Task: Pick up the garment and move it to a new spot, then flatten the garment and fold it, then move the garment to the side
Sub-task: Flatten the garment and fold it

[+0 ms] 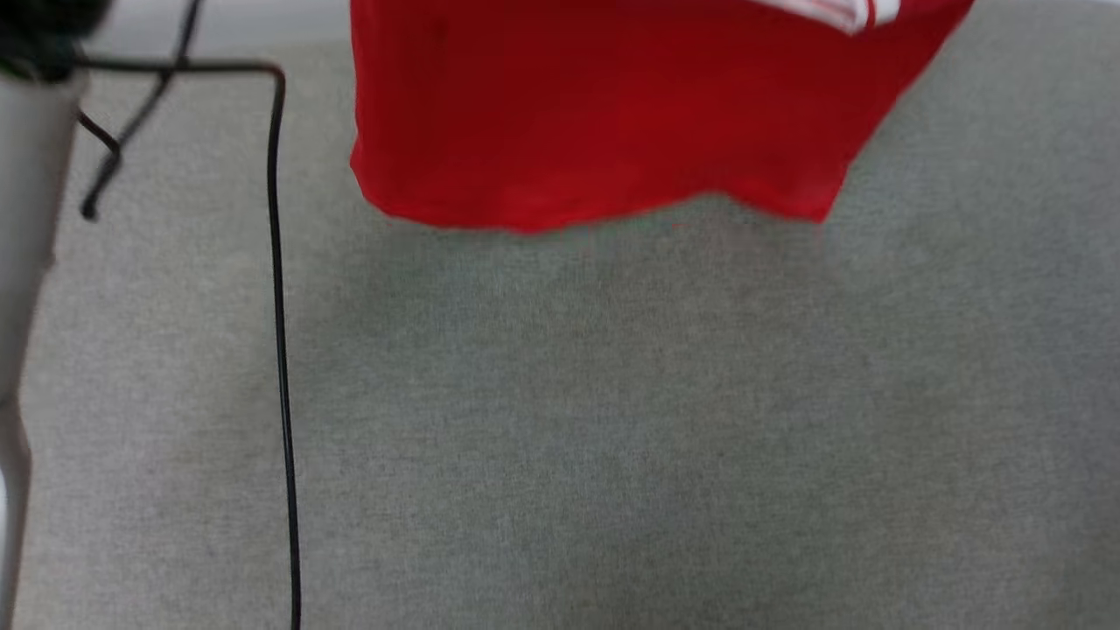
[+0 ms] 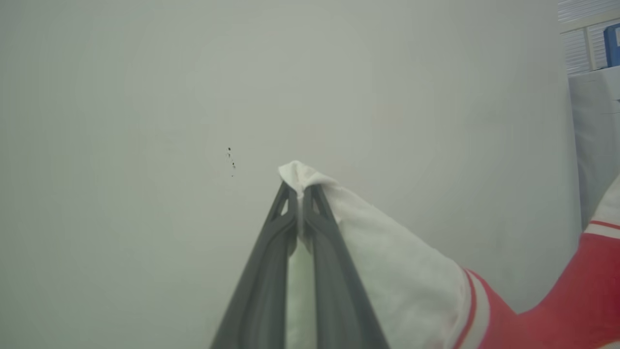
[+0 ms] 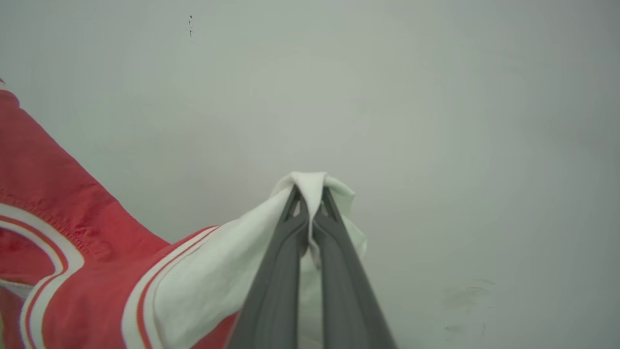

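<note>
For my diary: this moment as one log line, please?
garment: hanging over grey surface | left pincer: shut on white sleeve | right pincer: shut on other sleeve

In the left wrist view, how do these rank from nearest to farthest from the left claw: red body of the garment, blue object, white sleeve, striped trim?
1. White sleeve: pinched in the left claw.
2. Striped trim: lower right, past the sleeve.
3. Red body: right edge.
4. Blue object: top right corner, far behind.

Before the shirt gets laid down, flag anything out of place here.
A black cable hangs loose left of the shirt, over the grey surface; it might snag. The left pincer and right pincer each hold the shirt neatly.
</note>
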